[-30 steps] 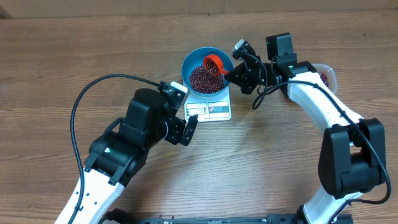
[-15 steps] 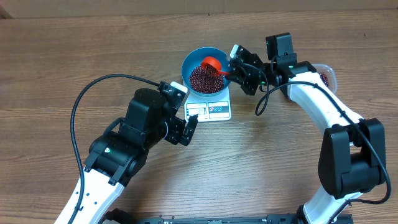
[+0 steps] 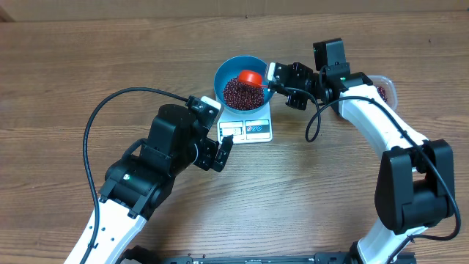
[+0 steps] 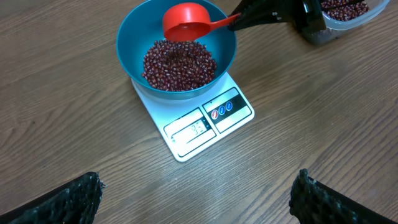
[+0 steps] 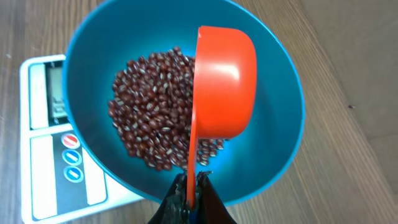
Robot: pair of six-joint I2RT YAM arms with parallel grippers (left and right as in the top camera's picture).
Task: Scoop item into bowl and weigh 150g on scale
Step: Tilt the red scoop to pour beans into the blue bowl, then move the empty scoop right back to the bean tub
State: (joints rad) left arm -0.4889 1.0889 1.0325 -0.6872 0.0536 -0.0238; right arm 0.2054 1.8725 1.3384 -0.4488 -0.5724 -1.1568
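The right gripper (image 5: 189, 200) is clamped tight on the thin handle of the glossy orange-red plastic measuring scoop (image 5: 224, 81). The scoop is rolled onto its side over the round, bright blue, smooth-walled bowl (image 5: 277, 149), with its domed back to the wrist camera. The bowl sits on the small flat white rectangular kitchen scale (image 4: 205, 134), and the small dark red-brown beans (image 4: 180, 62) lie heaped in its bottom as a loose, matt pile of tiny ovals.

The step in hand looks like the tip-out. To do it well, the cup should stay above the middle of the bowl and clear of the rim, so nothing presses on the scale and skews the weight. The roll should finish slowly so that stragglers fall inside. Hard, round beans will bounce and roll on the slick bowl wall, so low and gentle is best. Later scoops should probably be smaller and trickled in, because the grey display is too small to read here.

The left gripper (image 4: 196, 190) hovers in front of the scale with its dark, textured fingers wide apart and holding nothing. More beans lie in the clear rounded plastic tub (image 4: 348, 15), beside the right arm on the wood-grain table (image 3: 73, 59).
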